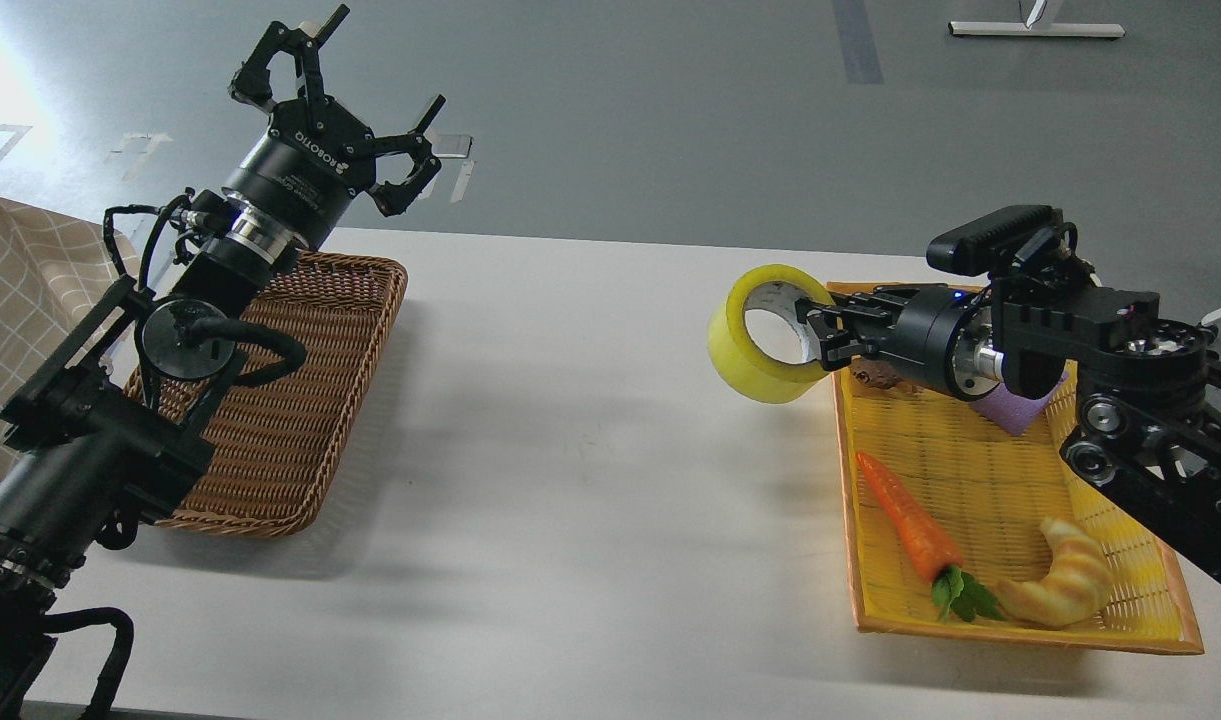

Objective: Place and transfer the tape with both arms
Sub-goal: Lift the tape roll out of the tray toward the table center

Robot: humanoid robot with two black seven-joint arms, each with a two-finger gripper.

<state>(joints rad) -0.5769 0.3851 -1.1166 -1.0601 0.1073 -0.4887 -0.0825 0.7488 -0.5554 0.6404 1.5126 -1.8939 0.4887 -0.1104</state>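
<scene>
The tape (755,355), a wide yellow roll with a pale core, hangs in the air over the white table just left of the yellow basket (1010,470). My right gripper (820,335) is shut on the roll's right wall, one finger inside the core. The right arm reaches in from the right across the basket's far end. My left gripper (345,115) is open and empty, raised above the far end of the brown wicker basket (280,400) at the left.
In the yellow basket lie a carrot (905,525), a tan croissant (1065,575), a purple block (1015,410) and a small brown figure (875,377), both partly hidden by the right arm. A checked cloth (15,290) hangs at the far left.
</scene>
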